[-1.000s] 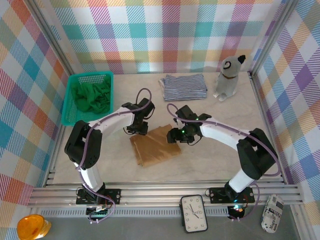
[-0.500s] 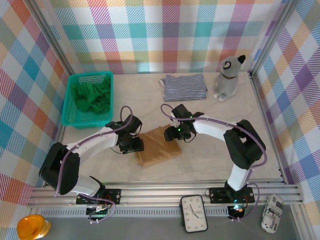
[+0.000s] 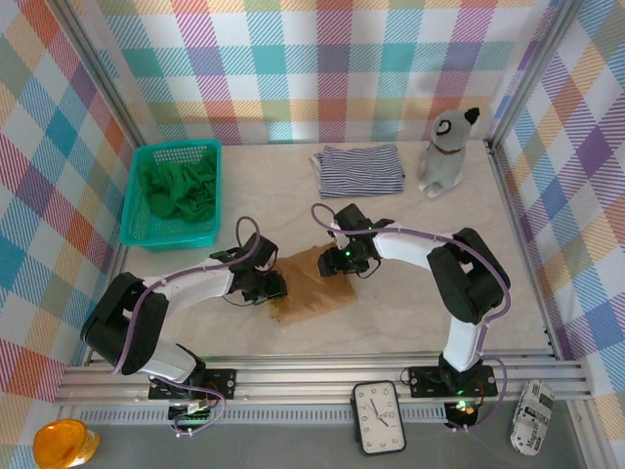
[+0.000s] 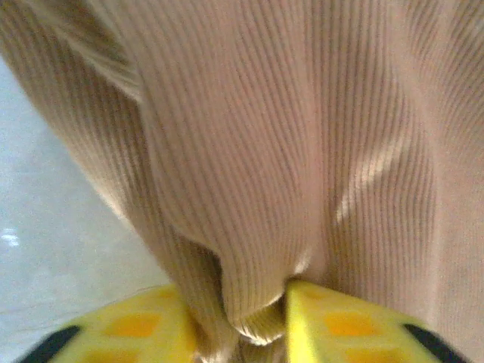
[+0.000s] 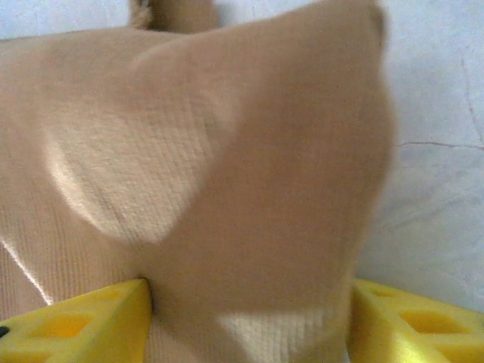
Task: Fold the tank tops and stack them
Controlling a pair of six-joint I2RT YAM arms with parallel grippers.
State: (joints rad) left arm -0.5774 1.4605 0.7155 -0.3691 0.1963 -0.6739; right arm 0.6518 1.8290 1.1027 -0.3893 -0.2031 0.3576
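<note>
The tan tank top lies part-folded in the middle of the table, between the two arms. The left gripper is closing on its near-left edge: in the left wrist view a loose bunch of ribbed cloth lies between the yellow fingers. The right gripper sits at the far edge with its jaws wide apart; a raised corner of the same cloth fills the gap but is not visibly squeezed.

The main risk is an uneven hold. If the arms fold now, neither side is truly clamped, so the right corner could slide out and the cloth would skew into a crooked fold. The left pinch may be shallow, near the hem, and the soft knit could slip free under a pull. It may also catch more than one layer, which would drag the lower layer along and spoil the fold. The striped tank top lies folded at the back, well apart, and the green tank top sits in the basket, so neither is likely to be disturbed
</note>
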